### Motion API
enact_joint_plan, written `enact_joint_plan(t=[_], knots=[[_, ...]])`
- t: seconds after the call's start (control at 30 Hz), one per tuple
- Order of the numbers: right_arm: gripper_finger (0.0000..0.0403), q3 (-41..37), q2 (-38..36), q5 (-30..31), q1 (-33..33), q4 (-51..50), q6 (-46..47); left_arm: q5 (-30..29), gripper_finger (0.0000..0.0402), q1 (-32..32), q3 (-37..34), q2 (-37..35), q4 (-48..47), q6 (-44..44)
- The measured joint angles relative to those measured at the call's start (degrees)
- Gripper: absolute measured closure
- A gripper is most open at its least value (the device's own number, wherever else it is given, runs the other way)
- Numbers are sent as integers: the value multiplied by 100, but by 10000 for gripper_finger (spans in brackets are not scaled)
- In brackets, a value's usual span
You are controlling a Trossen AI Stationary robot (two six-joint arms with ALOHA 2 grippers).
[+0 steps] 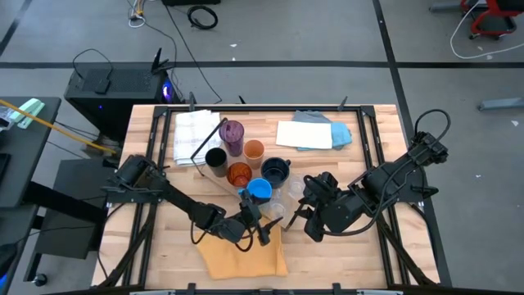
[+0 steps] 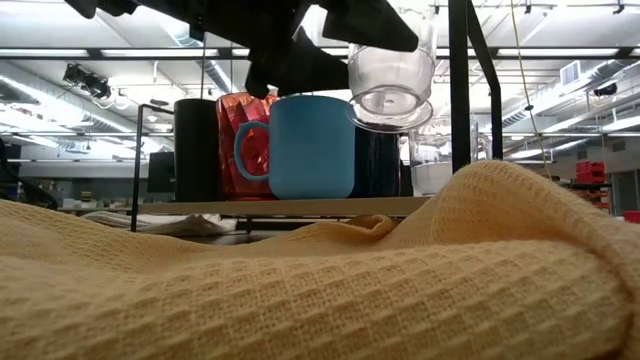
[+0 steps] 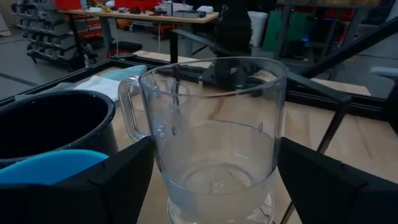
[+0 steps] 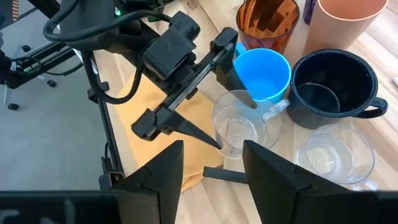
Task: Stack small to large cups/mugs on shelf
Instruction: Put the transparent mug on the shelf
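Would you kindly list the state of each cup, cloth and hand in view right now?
Left hand: shut on clear glass mug, lifted, upright.
Right hand: open, empty.
Second clear glass: upright, empty.
Bright blue mug: upright on shelf.
Navy mug: upright, empty.
Amber ribbed cup: upright.
Yellow cloth: rumpled.

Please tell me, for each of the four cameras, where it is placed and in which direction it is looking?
High: above, looking straight down on the shelf; both arms show.
Low: table height, looking across a yellow cloth at the bright blue mug.
Left wrist: between the left gripper fingers, shut on a clear glass mug.
Right wrist: over the open right gripper, facing that glass.
Shared: all four show the blue mug.
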Motion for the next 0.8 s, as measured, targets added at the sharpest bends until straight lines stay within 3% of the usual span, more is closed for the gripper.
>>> enact_joint_plan(t=[0.47, 0.67, 0.8], knots=[[231, 0, 0, 1, -35, 2, -68, 159, 77, -48, 0, 22, 124, -11], [231, 0, 0, 2, -38, 7, -72, 135, 85, -62, 8, 389, 919, 198], [231, 0, 0, 2, -39, 9, -59, 35, 81, -79, 4, 500, 962, 253]])
